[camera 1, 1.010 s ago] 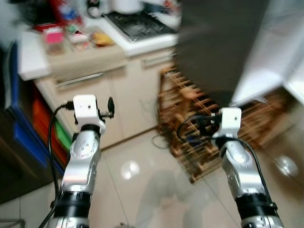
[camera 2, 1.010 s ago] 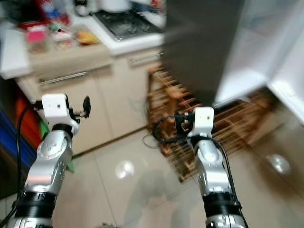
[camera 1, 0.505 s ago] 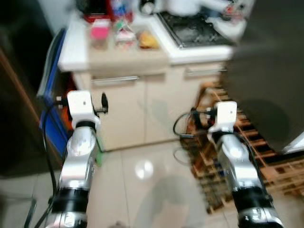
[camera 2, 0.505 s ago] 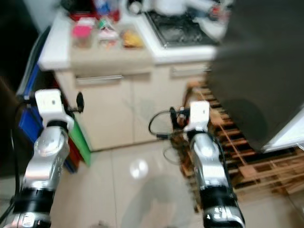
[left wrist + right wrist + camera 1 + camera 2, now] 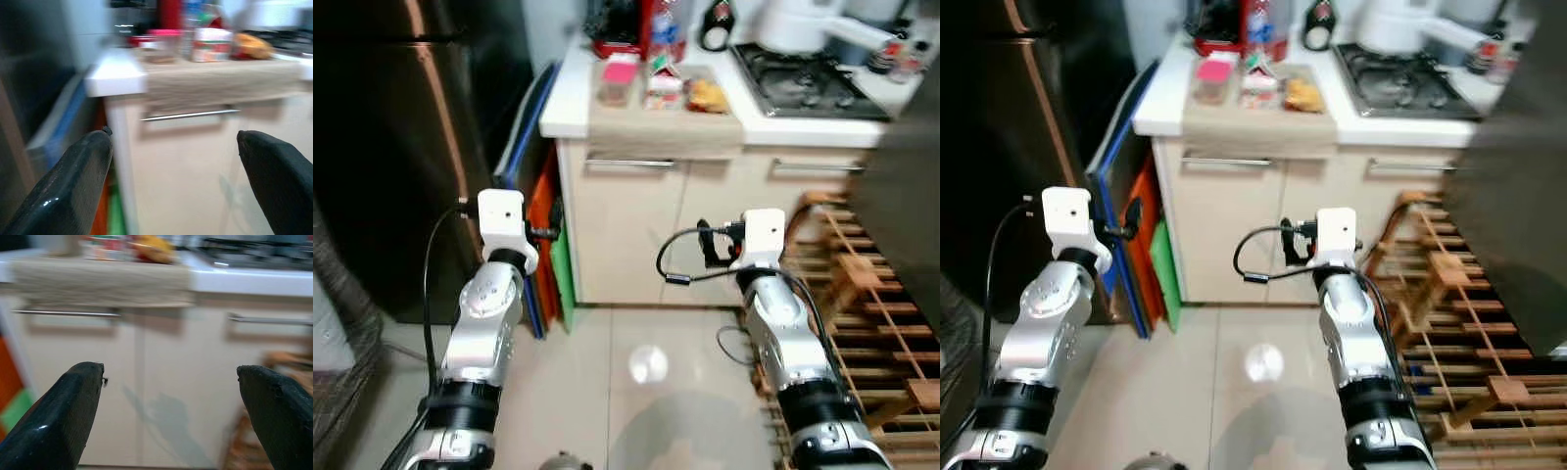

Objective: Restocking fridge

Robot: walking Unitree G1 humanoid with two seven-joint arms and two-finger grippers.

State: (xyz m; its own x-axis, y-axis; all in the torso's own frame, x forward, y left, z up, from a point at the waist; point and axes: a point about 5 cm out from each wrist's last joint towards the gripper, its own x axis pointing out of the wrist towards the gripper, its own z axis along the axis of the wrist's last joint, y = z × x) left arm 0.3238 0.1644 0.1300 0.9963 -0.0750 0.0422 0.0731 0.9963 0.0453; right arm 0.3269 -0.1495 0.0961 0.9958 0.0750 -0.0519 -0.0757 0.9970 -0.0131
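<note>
- The dark fridge (image 5: pixel 401 147) stands at the robot's left, its door shut, next to the left end of the counter (image 5: pixel 570 98).
- A beige cloth mat hangs over the counter's front edge near its left end; on it stand a pink-lidded jar (image 5: pixel 618 78), a small carton (image 5: pixel 663 86) and a yellowish food item (image 5: pixel 707 95), side by side from left to right.
- Behind the mat, towards the counter's back edge, stand a red container (image 5: pixel 651 22) and dark bottles, blurred.
- A gas hob (image 5: pixel 808 83) takes up the counter's right part, with a white pot (image 5: pixel 793 22) at its back.
- Under the counter are cream cupboard doors (image 5: pixel 641 230) with long metal handles.
- Blue, orange and green flat boards (image 5: pixel 543 245) lean in the gap between fridge and cupboard.
- A wooden rack (image 5: pixel 876 323) stands on the tiled floor (image 5: pixel 607 392) at the right.
- The left gripper (image 5: pixel 171 166) is raised before the cupboard's left end, fingers spread wide, holding nothing.
- The right gripper (image 5: pixel 171 401) is raised before the cupboard doors, fingers likewise wide apart and empty.
</note>
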